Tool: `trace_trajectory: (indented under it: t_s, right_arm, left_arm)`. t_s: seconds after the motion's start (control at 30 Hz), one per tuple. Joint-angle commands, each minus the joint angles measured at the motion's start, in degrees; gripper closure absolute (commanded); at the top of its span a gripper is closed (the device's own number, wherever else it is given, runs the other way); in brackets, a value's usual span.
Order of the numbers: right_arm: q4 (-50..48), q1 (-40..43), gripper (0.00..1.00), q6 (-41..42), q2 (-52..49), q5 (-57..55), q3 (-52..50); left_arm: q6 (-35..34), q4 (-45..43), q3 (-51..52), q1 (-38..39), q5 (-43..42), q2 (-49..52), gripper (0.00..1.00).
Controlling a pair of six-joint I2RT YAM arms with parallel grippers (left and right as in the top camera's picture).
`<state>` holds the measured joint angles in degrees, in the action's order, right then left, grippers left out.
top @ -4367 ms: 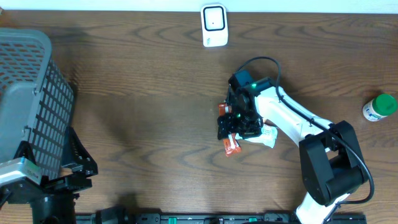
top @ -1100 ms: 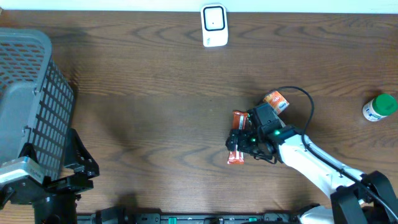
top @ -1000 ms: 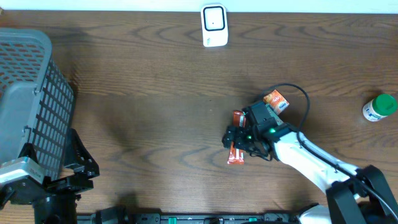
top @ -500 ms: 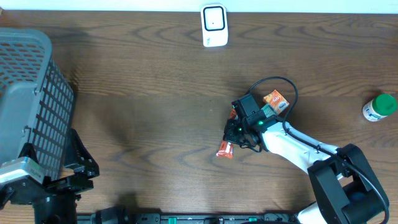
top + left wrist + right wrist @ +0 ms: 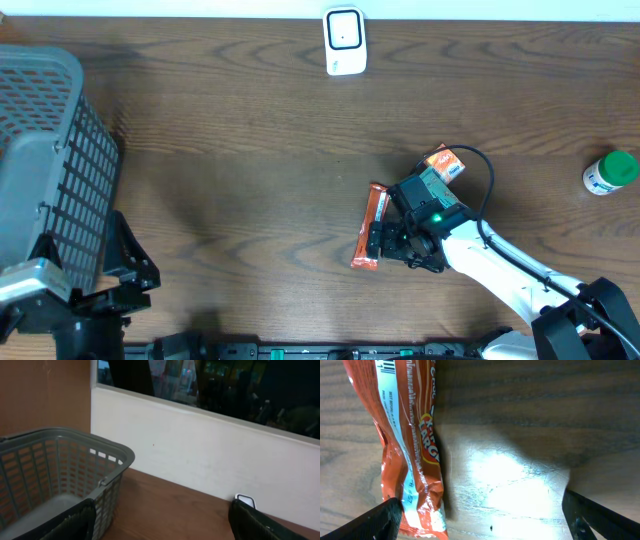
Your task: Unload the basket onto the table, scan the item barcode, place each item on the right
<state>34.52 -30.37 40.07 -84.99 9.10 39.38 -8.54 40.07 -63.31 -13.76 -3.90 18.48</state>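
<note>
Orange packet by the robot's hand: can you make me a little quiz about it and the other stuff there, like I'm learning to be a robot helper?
1. True or false: the orange packet lies inside the grey basket.
2. Pick one: what stands at the far right of the overhead view? A) a green-capped bottle B) a red cup C) a blue box
3. Fill the gap: the jaws of the right gripper stand ____, with the packet lying flat on the wood beside one finger.

Key: 1 false, it lies on the wood, far from the basket. 2 A. 3 open.
</note>
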Motion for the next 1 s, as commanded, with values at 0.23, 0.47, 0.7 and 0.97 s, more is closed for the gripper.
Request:
trace_trajectory:
  t_s: [0.23,0.47,0.7,0.97]
  right_arm:
    - [-14.86,-3.08,0.01,5.6,-6.1,3.21,-7.56]
    - [-12.63,-3.43,0.52,5.55,-13.38,3.15,-7.58]
    - [-5.92,-3.48,0.32,5.51,-14.1,3.17,-7.69]
    - [-6.6,-3.48,0.59,8.0,-14.14,-0.22,-8.52]
  left_arm:
    - [0.96,0.2,0.15,0.17,0.46,-1.79,0.15]
    - [0.96,0.17,0.15,0.17,0.46,-1.79,0.15]
    - [0.96,0.2,0.15,0.17,0.46,-1.79,0.15]
    - [0.96,0.2,0.15,0.17,0.44,-1.79,0.15]
